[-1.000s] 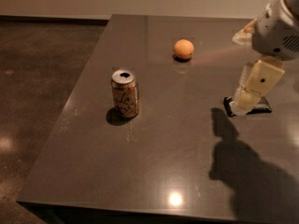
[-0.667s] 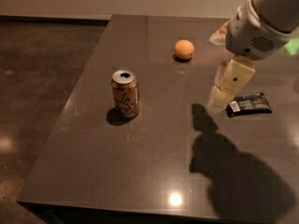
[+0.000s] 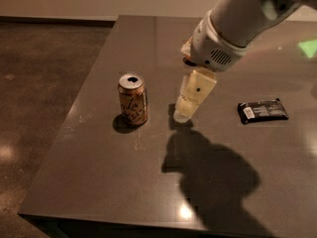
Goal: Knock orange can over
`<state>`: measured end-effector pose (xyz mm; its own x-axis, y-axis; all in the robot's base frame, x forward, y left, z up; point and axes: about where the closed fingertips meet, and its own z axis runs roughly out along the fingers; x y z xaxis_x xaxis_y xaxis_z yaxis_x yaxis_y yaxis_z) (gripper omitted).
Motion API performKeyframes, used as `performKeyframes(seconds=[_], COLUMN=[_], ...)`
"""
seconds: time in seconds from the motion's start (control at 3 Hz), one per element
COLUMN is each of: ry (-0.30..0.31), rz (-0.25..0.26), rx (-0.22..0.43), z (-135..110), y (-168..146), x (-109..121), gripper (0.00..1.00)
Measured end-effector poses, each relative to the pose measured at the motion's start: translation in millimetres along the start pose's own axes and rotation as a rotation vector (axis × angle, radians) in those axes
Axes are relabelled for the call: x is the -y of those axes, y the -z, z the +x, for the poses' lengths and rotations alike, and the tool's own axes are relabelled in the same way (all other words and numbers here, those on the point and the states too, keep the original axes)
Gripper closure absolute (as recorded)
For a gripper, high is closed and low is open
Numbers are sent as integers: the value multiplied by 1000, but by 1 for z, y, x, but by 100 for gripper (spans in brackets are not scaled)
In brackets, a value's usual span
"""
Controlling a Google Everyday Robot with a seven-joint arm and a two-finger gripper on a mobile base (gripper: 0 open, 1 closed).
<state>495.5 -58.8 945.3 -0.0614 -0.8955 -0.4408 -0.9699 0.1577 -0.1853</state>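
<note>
The orange can (image 3: 132, 100) stands upright on the dark table (image 3: 99, 177), left of centre, its silver top with the pull-tab hole facing up. My gripper (image 3: 183, 114) hangs from the white arm that comes in from the upper right. Its cream tip is low over the table, just to the right of the can, with a small gap between them. It holds nothing that I can see.
A flat black wrapped bar (image 3: 262, 111) lies on the table to the right of the gripper. The table's left edge (image 3: 74, 113) runs close to the can, with brown floor (image 3: 34, 83) beyond. The arm's shadow falls on the front of the table.
The arm has swung left across the table, from near the black bar to just right of the can, and dropped lower. It now covers the round orange fruit. The can has not moved.
</note>
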Motion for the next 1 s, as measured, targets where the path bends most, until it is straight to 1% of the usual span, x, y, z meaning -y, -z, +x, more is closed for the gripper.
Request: performKeyframes(seconds=[0.33, 0.67, 1.0], ry=[-25, -45, -56], rz=[-30, -46, -41], rx=[41, 76, 112], z=[-23, -41, -54], y=[-30, -51, -63], x=[-1, -2, -4], gripper=[0, 0, 0])
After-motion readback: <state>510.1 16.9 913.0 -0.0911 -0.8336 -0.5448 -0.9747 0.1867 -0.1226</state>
